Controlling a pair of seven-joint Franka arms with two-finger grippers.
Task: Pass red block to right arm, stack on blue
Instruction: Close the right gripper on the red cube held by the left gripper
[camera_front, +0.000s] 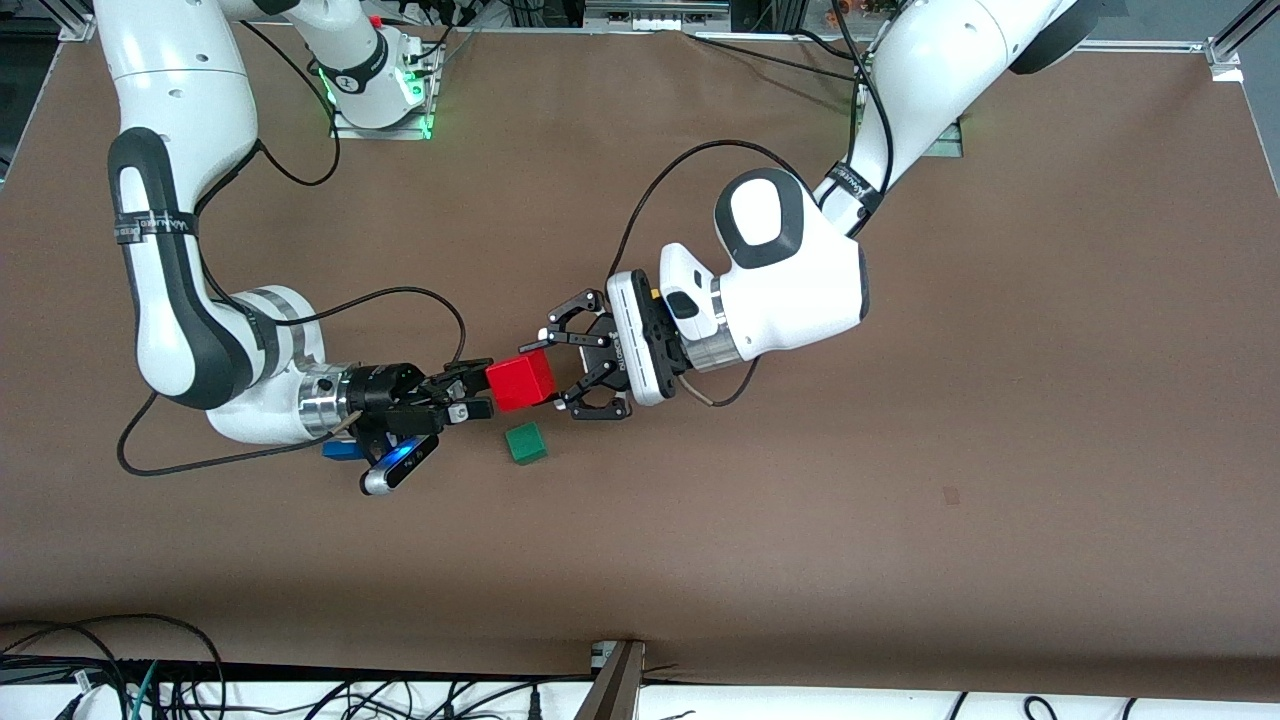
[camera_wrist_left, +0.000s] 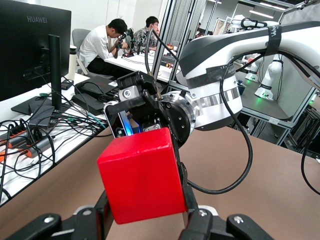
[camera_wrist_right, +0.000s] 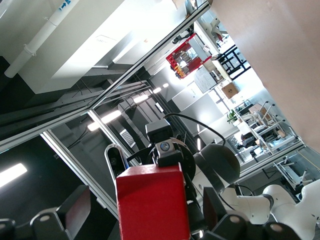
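Left gripper (camera_front: 568, 360): fingers closed on the red block (camera_front: 520, 381).
Right gripper (camera_front: 470, 393): open around the red block, mid-air over the table (camera_front: 900, 450).
Blue cube (camera_front: 343, 450): on the table, mostly hidden under the right wrist.
Green cube (camera_front: 526, 442): just beside the handover.
Progress: handover looks nearly complete; stacking remains.
Writing: "HUAWEI" on the monitor (camera_wrist_left: 30, 45).
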